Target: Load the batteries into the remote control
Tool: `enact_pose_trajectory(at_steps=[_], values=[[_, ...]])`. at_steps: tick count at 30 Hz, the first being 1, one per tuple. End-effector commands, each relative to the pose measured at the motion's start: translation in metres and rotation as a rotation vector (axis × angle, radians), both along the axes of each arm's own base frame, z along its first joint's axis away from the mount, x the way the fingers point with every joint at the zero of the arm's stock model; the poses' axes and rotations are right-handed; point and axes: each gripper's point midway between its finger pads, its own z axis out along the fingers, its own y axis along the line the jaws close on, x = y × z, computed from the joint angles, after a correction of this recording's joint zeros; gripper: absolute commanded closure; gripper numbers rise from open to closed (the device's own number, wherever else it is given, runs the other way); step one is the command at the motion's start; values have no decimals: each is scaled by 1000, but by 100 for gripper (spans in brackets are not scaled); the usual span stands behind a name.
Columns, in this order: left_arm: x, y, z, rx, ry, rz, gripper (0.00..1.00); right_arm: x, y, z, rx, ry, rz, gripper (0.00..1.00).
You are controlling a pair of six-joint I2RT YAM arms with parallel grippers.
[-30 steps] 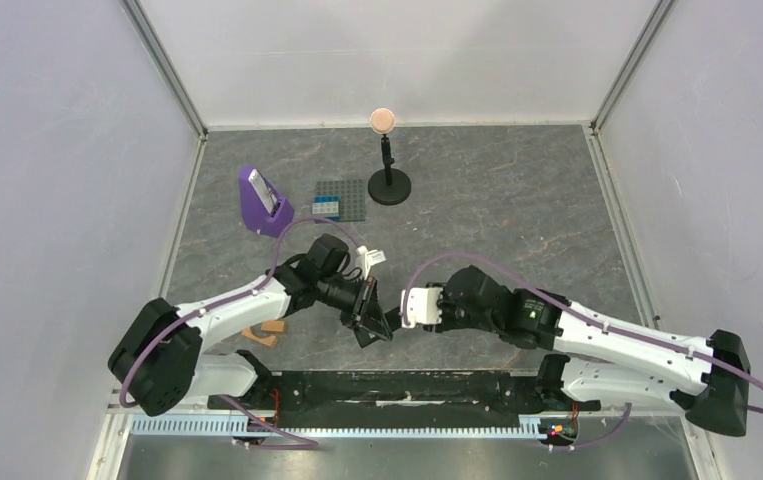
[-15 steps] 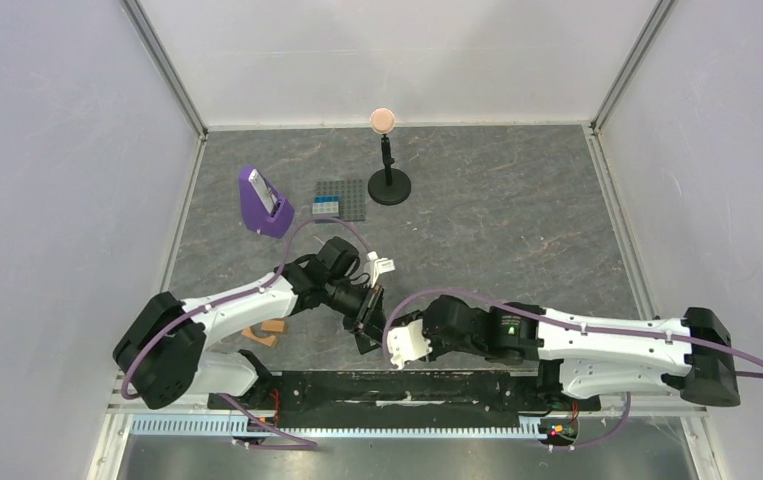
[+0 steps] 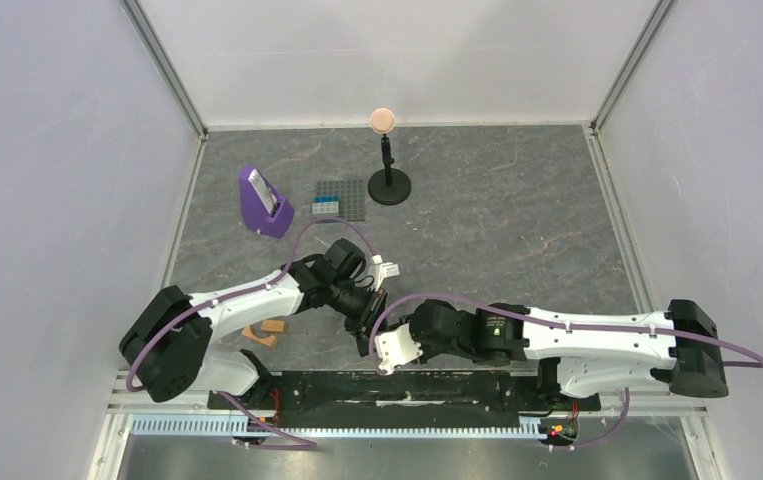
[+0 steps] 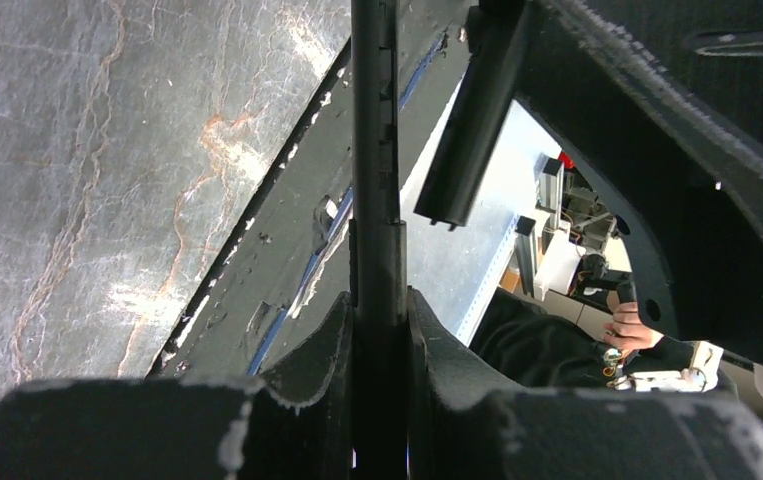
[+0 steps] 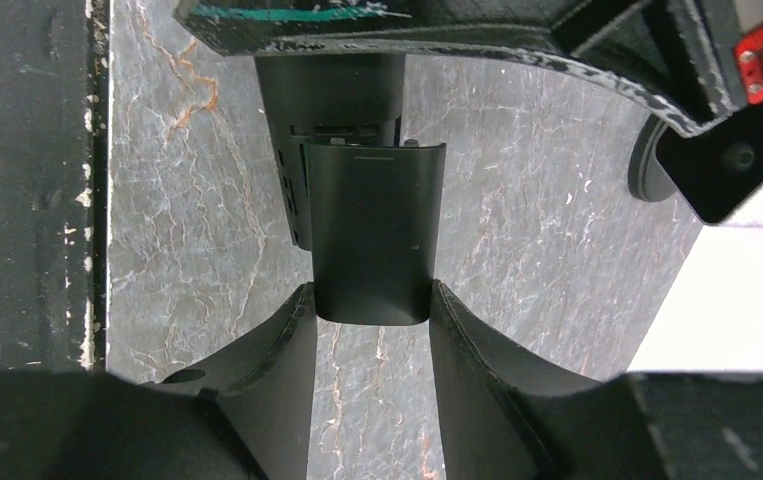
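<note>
My left gripper is shut on the remote control, a slim black bar seen edge-on and running up from the jaws. In the top view both grippers meet near the table's front edge, left gripper above right gripper. My right gripper is shut on the lower end of a black curved battery cover, which lies over the remote control behind it. In the left wrist view that cover stands tilted beside the remote. The batteries are out of view.
A purple stand with a phone sits at back left. Beside it are a grey studded baseplate and a black post with a peach ball. Orange-tan blocks lie under the left arm. A black rail runs along the near edge.
My right arm has swung left and toward the near edge, its wrist now lower beside the left gripper. The left gripper has shifted only slightly and still holds the remote.
</note>
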Motion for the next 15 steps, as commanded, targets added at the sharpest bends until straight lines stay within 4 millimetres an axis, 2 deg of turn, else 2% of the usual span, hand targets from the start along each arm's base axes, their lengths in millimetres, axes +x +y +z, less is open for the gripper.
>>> enact_pose_trajectory(at_steps=[1,7,15], values=[[8,-8,11,-43,-71,-27,98,-1,7,10,7,-11,7,80],[8,-8,11,-41,-74,-27,98,-3,3,3,-25,2,2,81],[7,-9,11,-40,-69,-29,98,-3,9,2,-9,19,-31,81]])
